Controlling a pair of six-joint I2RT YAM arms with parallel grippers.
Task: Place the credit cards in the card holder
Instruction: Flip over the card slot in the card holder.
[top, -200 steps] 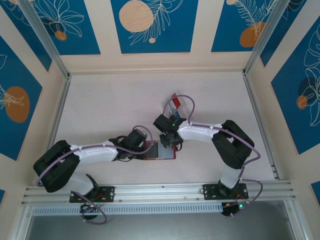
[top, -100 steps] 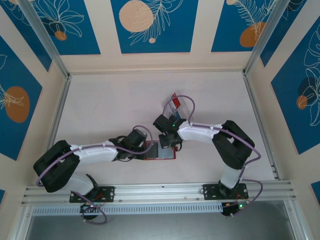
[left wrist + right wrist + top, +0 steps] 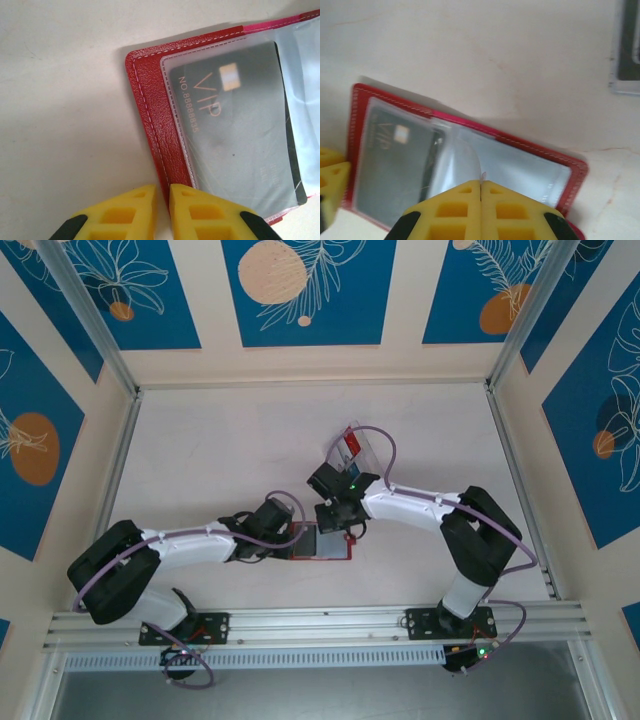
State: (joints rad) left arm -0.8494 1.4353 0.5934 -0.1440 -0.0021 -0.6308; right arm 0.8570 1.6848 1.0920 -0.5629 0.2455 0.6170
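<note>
**Item 1. Left tool** (image 3: 162, 194): nearest the near edge of the tabletop (image 3: 220, 440), reaching in from the left. Its yellow fingers are standing almost together. The red cover edge of the card holder is running straight into the thin slit between them, so the tool is reading as clamping that cover down.

**Item 2. Card holder** (image 3: 325, 543): lying open and flat close to the near edge, about midway between the left and right edges. A black VIP card (image 3: 235, 125) is sitting inside the left-hand clear sleeve, so one card is looking done.

**Item 3. Right tool** (image 3: 480, 186): hanging over the holder's right half with its fingers pressed fully together. A clear sleeve leaf (image 3: 462, 165) is curling up to the fingertips. The leaf appears to be caught between them.

**Item 4. Clear tray** (image 3: 370, 450): lying beyond the holder, toward the middle of the tabletop. It is carrying the remaining credit cards (image 3: 349, 445), with red and blue showing. Judging by this, most of the task is remaining.

**Not legible:**
- The tray cards are showing too small to count.
- Glare is veiling the right-hand sleeves.
- The wrist views are cutting off the holder's far corner and most of the tray.
</note>
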